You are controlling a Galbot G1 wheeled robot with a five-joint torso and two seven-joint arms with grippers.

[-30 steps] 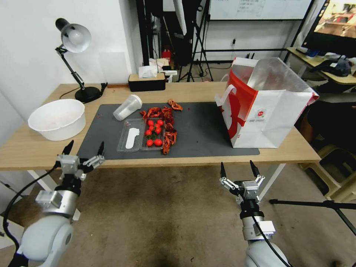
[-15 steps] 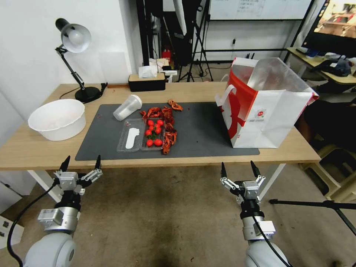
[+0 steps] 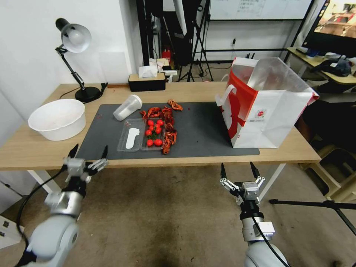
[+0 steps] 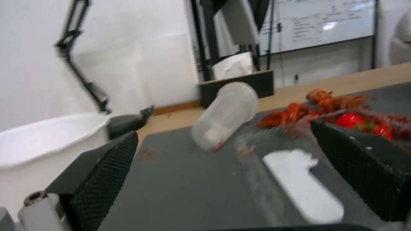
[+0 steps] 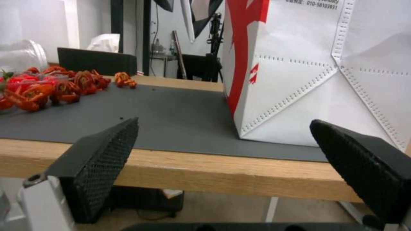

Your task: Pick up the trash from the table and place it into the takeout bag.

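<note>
L gripper (image 3: 89, 152) at table's near edge, approx 7 o'clock of the mat (image 3: 207, 129), fingers spread wide, nothing between. R gripper (image 3: 238, 170) parked below the table (image 3: 282, 150) edge, 6 o'clock of the takeout bag (image 3: 276, 111), also spread wide, empty.

Trash on mat: translucent plastic cup (image 3: 127, 107) lying on its side at approx 11 o'clock of mat centre. Just at its 5 o'clock, a clear plastic tray (image 3: 134, 140) w/ white insert and cherry tomatoes (image 3: 153, 132). Red shell scraps (image 3: 167, 126) along tray's 12–3 o'clock side. Bag upright at mat's 3 o'clock end, mouth open.

Handling (judgement): cup light, thin-walled, prob. crushes and rolls; take across mid-body, soft squeeze. Tray flimsy, low, likely slippery; tomatoes roll if tipped, so pinch a rim and keep level. Scraps small, brittle, awkward for wide fingers.

Hard to make out: bag interior mostly hidden behind its wall; L wrist view blurred, tray edges nearly vanish. No can, blue cup or bun seen.
</note>
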